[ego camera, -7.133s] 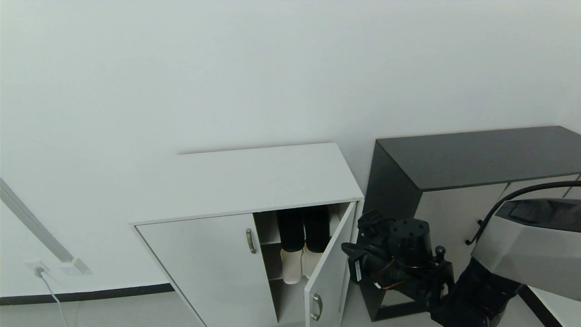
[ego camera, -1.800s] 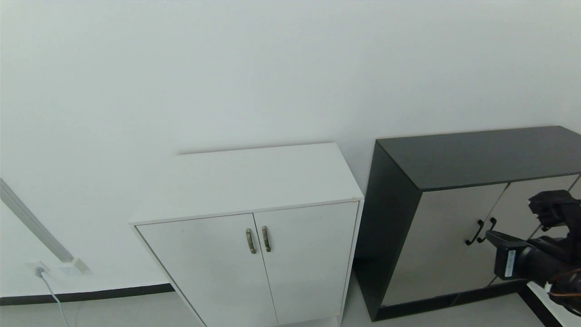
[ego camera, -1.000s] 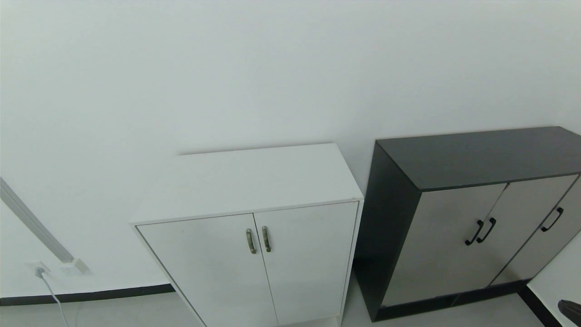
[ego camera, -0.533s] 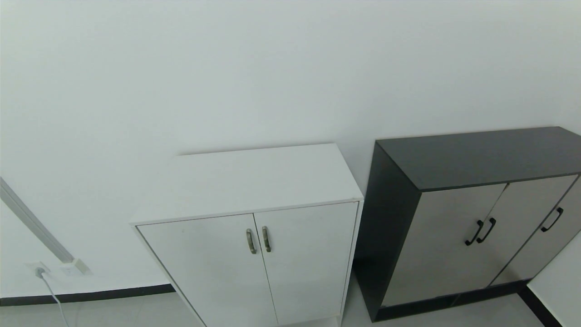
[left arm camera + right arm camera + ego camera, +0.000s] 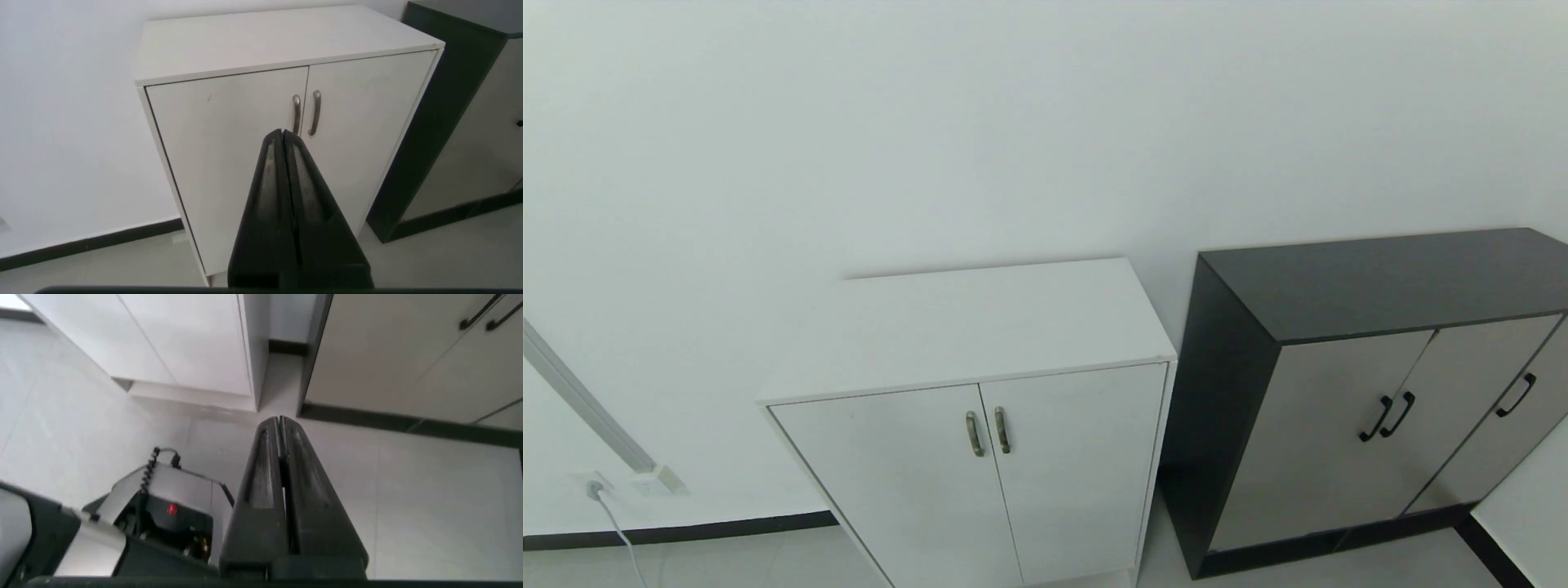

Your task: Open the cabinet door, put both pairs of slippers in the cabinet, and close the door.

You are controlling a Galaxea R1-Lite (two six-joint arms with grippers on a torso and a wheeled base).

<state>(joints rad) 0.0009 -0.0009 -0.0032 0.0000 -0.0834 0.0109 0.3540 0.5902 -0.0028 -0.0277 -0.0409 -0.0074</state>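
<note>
The white two-door wooden cabinet [image 5: 968, 327] stands against the wall with both doors flush shut. Its two upright metal bar handles [image 5: 972, 433] sit side by side at the centre seam, their long axes vertical. Whatever is inside is hidden. The left gripper [image 5: 282, 133] faces those doors squarely, fingers pressed together, with the handles ahead of the tips and well apart from them. The right gripper [image 5: 280, 420], fingers likewise together, points down at the pale tiled floor [image 5: 425, 498] by the foot of the neighbouring black cabinet with grey doors [image 5: 1380, 278]. The task looks finished; the left arm is better aligned with the handles.
</note>
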